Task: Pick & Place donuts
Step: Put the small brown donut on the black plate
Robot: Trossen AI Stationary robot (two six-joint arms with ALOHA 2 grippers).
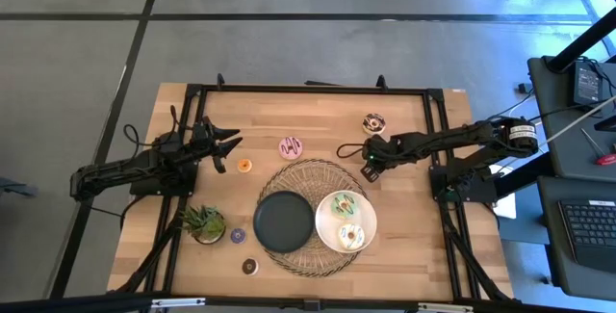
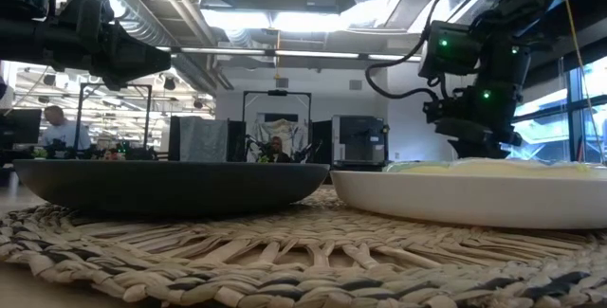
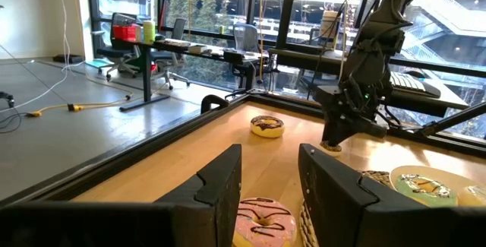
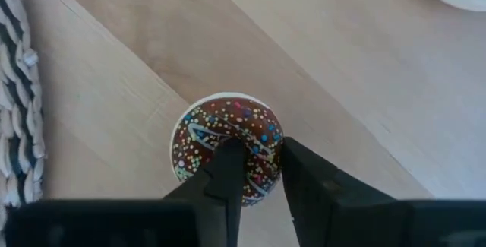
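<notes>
A coin-sized brown donut (image 4: 216, 137) with coloured sprinkles lies flat on the wooden table, beside the woven mat's far right edge. My right gripper (image 4: 262, 159) points steeply down on it, shut on its rim. My left gripper (image 3: 269, 178) waits open and level over the table's left side, near the pink donut (image 1: 291, 146) and the orange mini (image 1: 244, 166). The chocolate-and-white donut (image 1: 373, 123) lies far right. A green donut (image 1: 344, 204) and a cream one (image 1: 350, 236) sit on the white plate (image 1: 327, 241). Purple (image 1: 238, 235) and dark (image 1: 249, 266) minis lie near left. My right gripper has one side of the brown mini's ring (image 4: 266, 137) between its two fingers. One finger (image 4: 228, 171) stands over the donut's middle and the other (image 4: 304, 175) outside its rim. The fingers come from above, slanting down. The donut lies flat on the table.
A round woven mat (image 1: 318, 173) holds a black plate (image 1: 284, 221) and the white plate. A small potted plant (image 1: 205, 223) stands near left. A black frame (image 1: 308, 89) runs round the table's edges. Bare wood lies between the pink and chocolate-and-white donuts.
</notes>
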